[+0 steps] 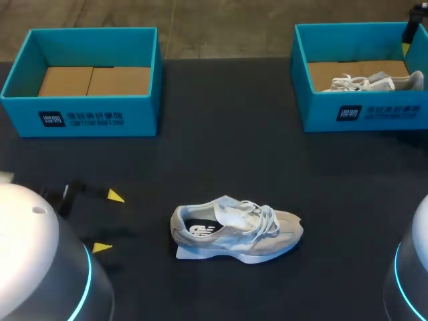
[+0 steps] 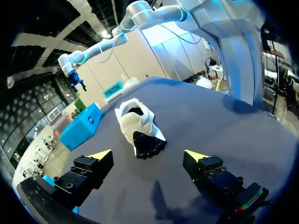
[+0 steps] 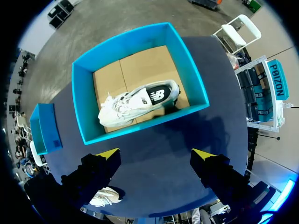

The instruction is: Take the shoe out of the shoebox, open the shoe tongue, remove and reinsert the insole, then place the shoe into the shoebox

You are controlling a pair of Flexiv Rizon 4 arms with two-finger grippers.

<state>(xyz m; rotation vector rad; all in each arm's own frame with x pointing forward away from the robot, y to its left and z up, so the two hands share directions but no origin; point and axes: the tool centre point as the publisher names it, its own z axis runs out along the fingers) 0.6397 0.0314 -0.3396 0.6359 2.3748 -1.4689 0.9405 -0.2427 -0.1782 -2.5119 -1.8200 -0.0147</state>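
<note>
Left end effector (image 1: 108, 221) gapes wide, shoe (image 1: 235, 229) at its 3 o'clock on the counter (image 1: 227, 147); right end effector (image 3: 155, 154) equally wide, shoebox (image 3: 154, 119) ahead.

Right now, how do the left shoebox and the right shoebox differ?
The left shoebox holds no shoe; the right shoebox holds a white sneaker. The left shoebox shows whole in the head view; the right shoebox runs off that view's edge. Both are teal, open-topped and stand at the table's far side.

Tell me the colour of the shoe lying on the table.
Beige and off-white, with white laces; the shoe shows best in the head view.
</note>
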